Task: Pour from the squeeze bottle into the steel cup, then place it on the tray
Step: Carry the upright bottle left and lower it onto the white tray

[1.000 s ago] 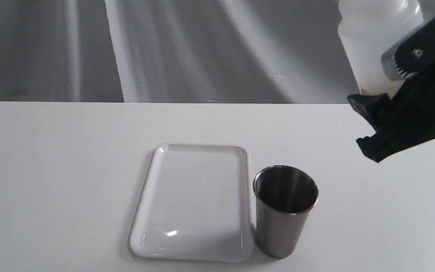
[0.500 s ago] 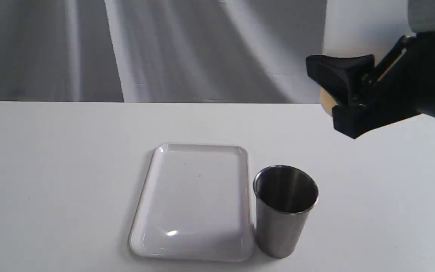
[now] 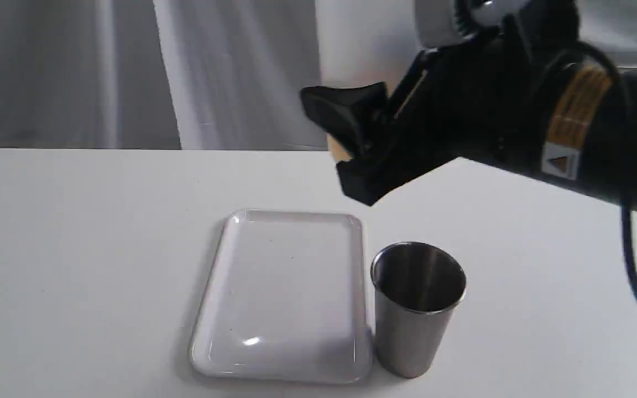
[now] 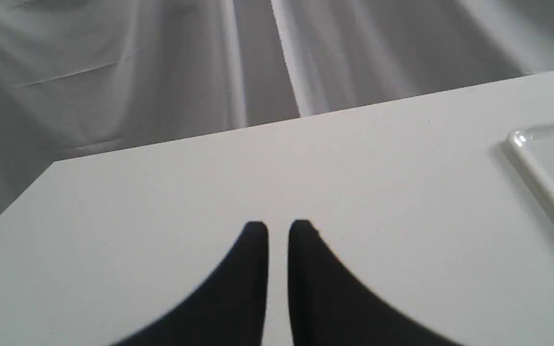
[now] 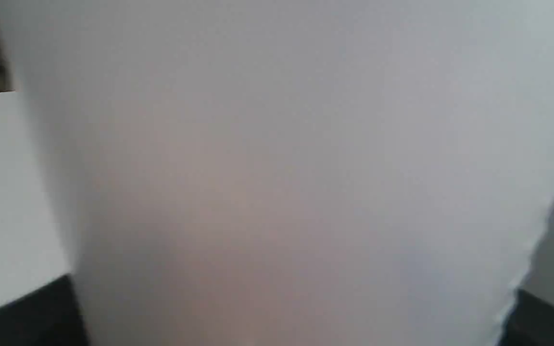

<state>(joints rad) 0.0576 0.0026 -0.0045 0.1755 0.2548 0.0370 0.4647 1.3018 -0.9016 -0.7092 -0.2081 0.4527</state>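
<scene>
The squeeze bottle (image 3: 364, 47) hangs high above the table's back part, held upright in my right gripper (image 3: 342, 148), which is shut on its lower body. A bit of amber shows at its base, and its nozzle is cut off by the top of the exterior view. The bottle's whitish wall (image 5: 277, 168) fills the right wrist view, with black fingers (image 5: 27, 312) at the sides. The steel cup (image 3: 418, 309) stands upright just right of the tray (image 3: 224, 331), nearer the front than the bottle. Over bare table, my left gripper (image 4: 278, 229) is shut and holds nothing.
The white table (image 3: 75, 249) ends at a far edge against a grey draped backdrop (image 3: 130, 72). The right arm's black body and cable (image 3: 628, 232) stretch over the table's right side. A corner of the tray (image 4: 536, 158) shows in the left wrist view.
The right arm has carried the bottle leftward from the far right to above the table behind the tray and cup. Cup and tray have not moved.
</scene>
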